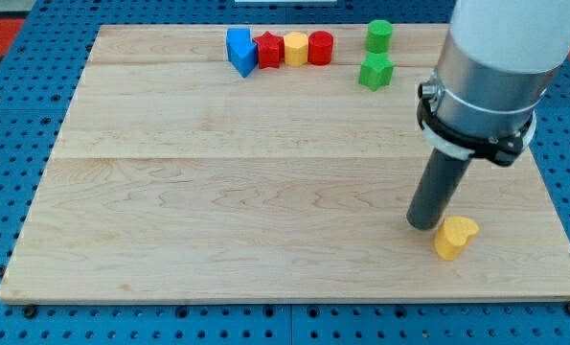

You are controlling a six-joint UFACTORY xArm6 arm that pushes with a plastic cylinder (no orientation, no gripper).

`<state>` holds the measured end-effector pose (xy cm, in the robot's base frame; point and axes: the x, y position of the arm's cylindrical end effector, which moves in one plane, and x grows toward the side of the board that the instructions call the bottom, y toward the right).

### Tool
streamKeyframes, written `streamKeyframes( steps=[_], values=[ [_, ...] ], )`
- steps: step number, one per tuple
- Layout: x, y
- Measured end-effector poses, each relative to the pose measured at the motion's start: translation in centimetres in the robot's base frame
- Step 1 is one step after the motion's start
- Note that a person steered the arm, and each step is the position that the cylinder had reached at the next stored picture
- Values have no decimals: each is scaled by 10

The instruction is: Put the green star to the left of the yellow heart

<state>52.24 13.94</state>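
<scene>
The green star [376, 71] lies near the view's top, right of centre, just below a green cylinder [379, 36]. The yellow heart [455, 236] lies at the view's lower right, far below the star. My tip [422, 223] rests on the board right against the heart's left side, touching or almost touching it. The rod rises up and to the right into the arm's large grey and white body, which hides part of the board's upper right.
A row of blocks stands at the view's top centre: a blue block [240, 51], a red star [269, 50], a yellow block [296, 48] and a red cylinder [321, 47]. The wooden board [217, 192] lies on a blue pegboard.
</scene>
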Motion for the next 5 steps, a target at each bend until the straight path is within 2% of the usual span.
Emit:
streamKeyframes(
  steps=[1, 2, 3, 4, 5],
  values=[
    [-62, -13],
    [-137, 63],
    [-229, 57],
    [-288, 8],
    [-227, 18]
  ],
)
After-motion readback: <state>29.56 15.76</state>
